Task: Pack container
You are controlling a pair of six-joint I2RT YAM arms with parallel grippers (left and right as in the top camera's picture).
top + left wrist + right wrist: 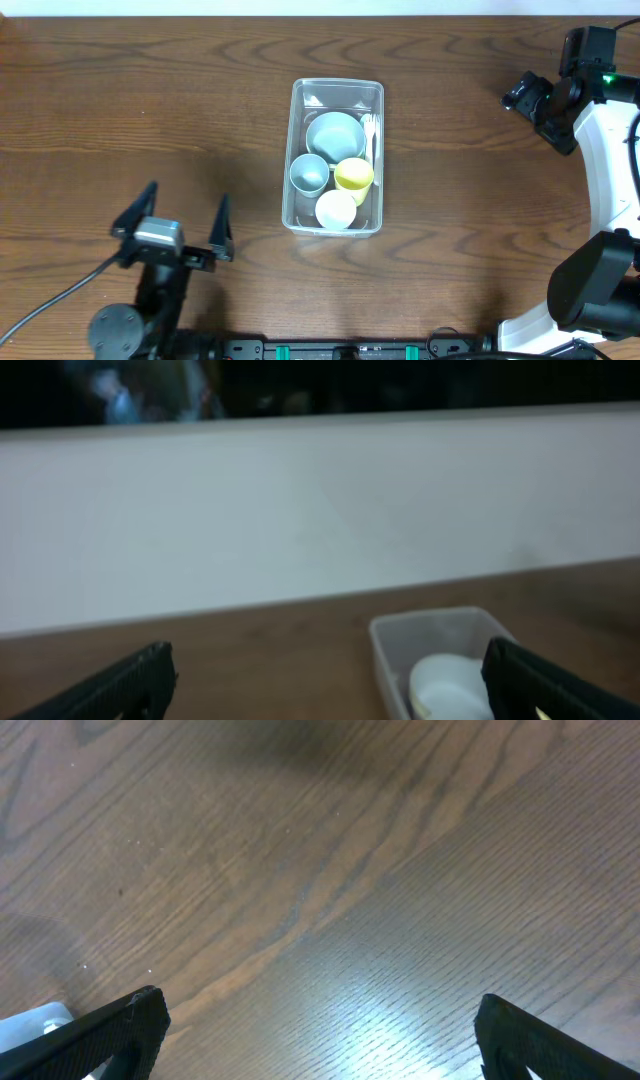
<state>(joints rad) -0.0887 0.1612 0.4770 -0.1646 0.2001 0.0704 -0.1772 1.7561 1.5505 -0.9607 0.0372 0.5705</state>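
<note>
One desk (150, 100), wood-grain. Left jaws at the near left, right jaws at the far right: both wide, both empty, both well apart from the work. Dead centre sits the container (338, 83), a clear tub holding a grey-blue bowl (335, 135), three cups (353, 174) and a white fork (370, 130). Judged light, thin-walled, flexy and slick; the load may shift if tipped. Best hold: pinch the rim mid-length on a long side.

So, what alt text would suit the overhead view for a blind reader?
A clear container sits on the wooden table, holding a blue bowl, blue cup, yellow cup, white cup and white fork. The left gripper and right gripper stand apart, open and empty.
</note>
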